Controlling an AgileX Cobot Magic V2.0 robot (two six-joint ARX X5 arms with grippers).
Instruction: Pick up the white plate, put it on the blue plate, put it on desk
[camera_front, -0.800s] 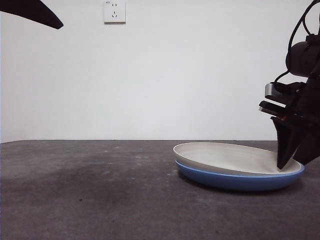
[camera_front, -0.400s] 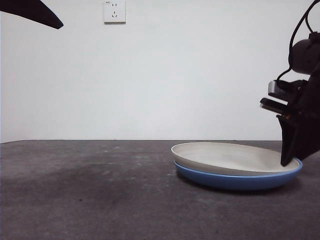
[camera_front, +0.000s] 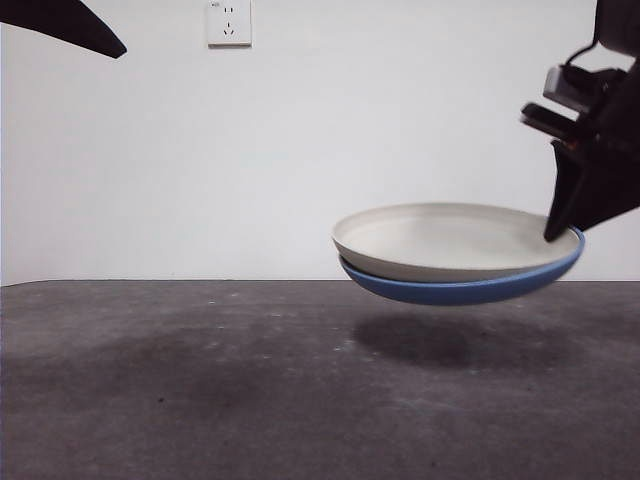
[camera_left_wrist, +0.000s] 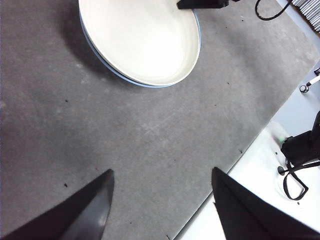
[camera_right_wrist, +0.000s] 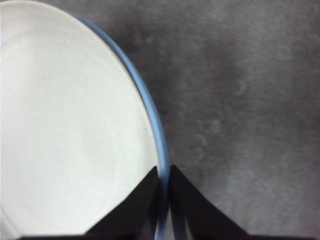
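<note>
Hanging above the surface (camera_front: 200, 380), the white plate (camera_front: 440, 240) is seen nested in the blue plate (camera_front: 470, 290), and both are lifted clear of the tabletop in the front view. A soft shadow (camera_front: 450, 340) is cast on the grey surface beneath them. The stack is tilted, its rim raised on the side where it is gripped and lower on the far side.

The right hand (camera_front: 565, 235) is pressed onto the rims at that raised edge. In the right wrist view its two black jaws are seen closed to a narrow slit on the stacked rims, one jaw on the cream inside of the white plate (camera_right_wrist: 65, 125) and the other beyond the edge of the blue plate (camera_right_wrist: 150, 110), so that both plates are pinched together by the right hand (camera_right_wrist: 164, 175). The mottled grey surface (camera_right_wrist: 250, 100) is seen blurred below the plates.

The left hand (camera_left_wrist: 160, 200) is held well apart from the plates, with its jaws spread wide over bare surface (camera_left_wrist: 150, 135). In its wrist view the white plate (camera_left_wrist: 145, 40) is seen from above with a thin strip of the blue plate (camera_left_wrist: 135, 81) showing around its edge, and the black tip of the other arm is seen at the plates' rim. In the front view the left arm is shown only as a black tip (camera_front: 65, 25) at the top corner. A white wall socket (camera_front: 229, 22) is fixed on the pale wall behind.
</note>
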